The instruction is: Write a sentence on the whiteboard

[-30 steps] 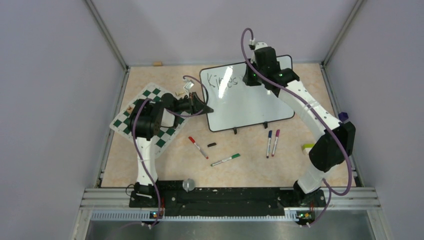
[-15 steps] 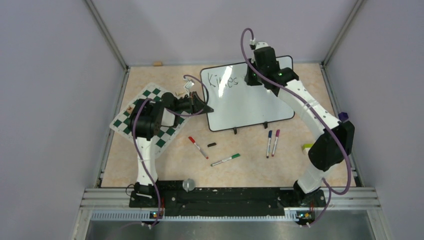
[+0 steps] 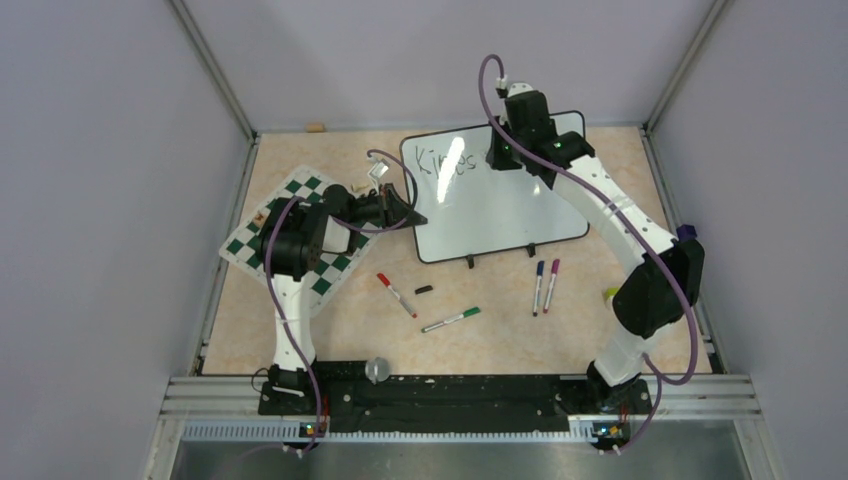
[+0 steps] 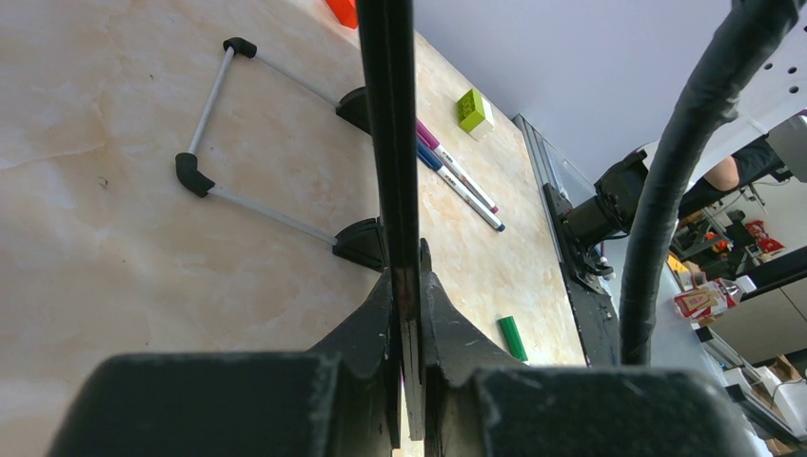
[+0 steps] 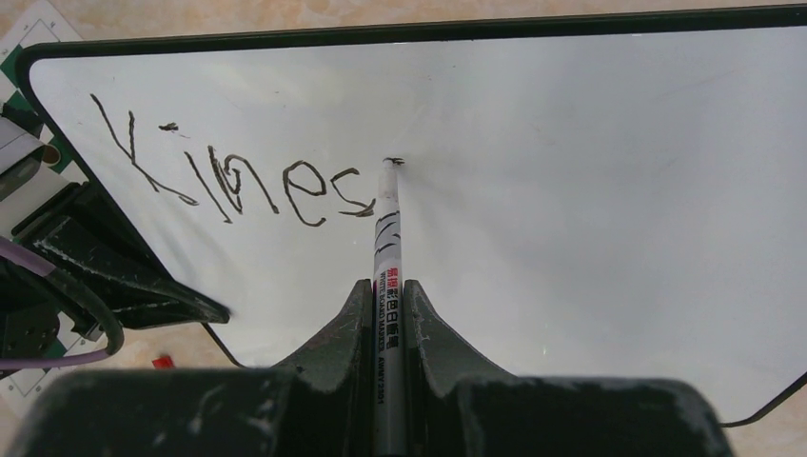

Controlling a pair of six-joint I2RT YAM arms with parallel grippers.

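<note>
The whiteboard (image 3: 500,205) stands at the back middle of the table; it fills the right wrist view (image 5: 590,190). Black handwriting reading "Kines" (image 5: 233,176) runs along its upper left (image 3: 445,162). My right gripper (image 5: 385,286) is shut on a white marker (image 5: 385,238) whose tip touches the board just right of the last letter. My left gripper (image 4: 407,281) is shut on the whiteboard's black edge (image 4: 390,114) at the board's left side (image 3: 410,215). The board's two black feet (image 4: 357,243) show on the tabletop.
A green-and-white chess mat (image 3: 300,235) lies under the left arm. Loose markers lie in front of the board: red (image 3: 397,295), green (image 3: 450,320), blue (image 3: 538,287) and purple (image 3: 551,285), with a black cap (image 3: 424,289). A yellow-green block (image 3: 610,294) sits at the right.
My right arm has shifted slightly along the board's top line with the marker. The left arm has not moved.
</note>
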